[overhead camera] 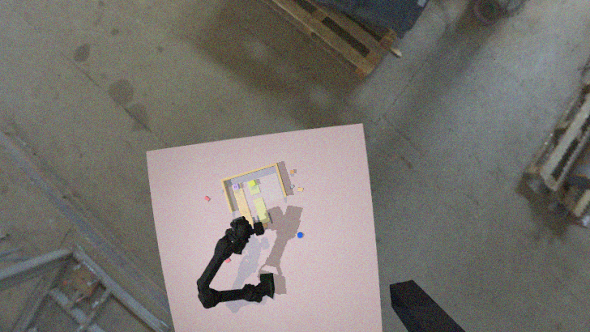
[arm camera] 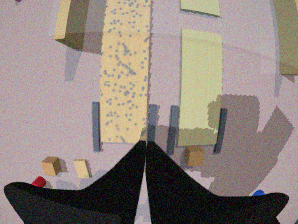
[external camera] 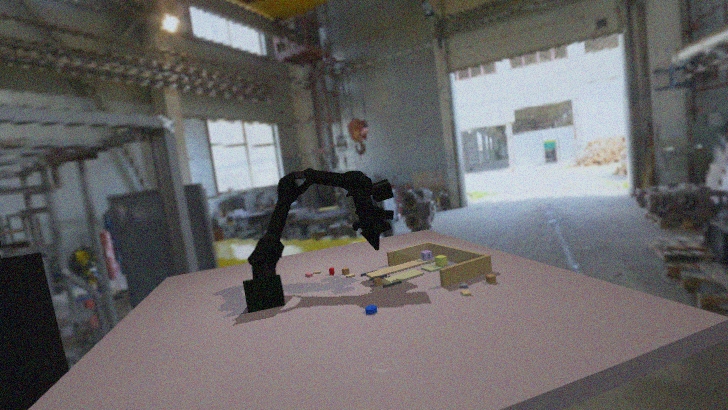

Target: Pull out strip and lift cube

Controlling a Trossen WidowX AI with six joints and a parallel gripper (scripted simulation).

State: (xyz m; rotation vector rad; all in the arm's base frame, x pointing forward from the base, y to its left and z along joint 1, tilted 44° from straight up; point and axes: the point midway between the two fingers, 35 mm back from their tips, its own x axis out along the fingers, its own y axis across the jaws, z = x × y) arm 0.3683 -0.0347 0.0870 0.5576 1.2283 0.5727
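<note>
A tan speckled strip lies in one piece and carries a purple labelled cube at its far end inside the wooden frame. Beside it a yellow-green strip is split in two, with a yellow-green cube on its far piece. My gripper is shut on nothing. It hovers above the table over the near ends of the strips, between the two.
Short dark bars flank the near ends of the strips. Small loose cubes lie around: red, tan and orange. A blue disc lies to the right on the pink table.
</note>
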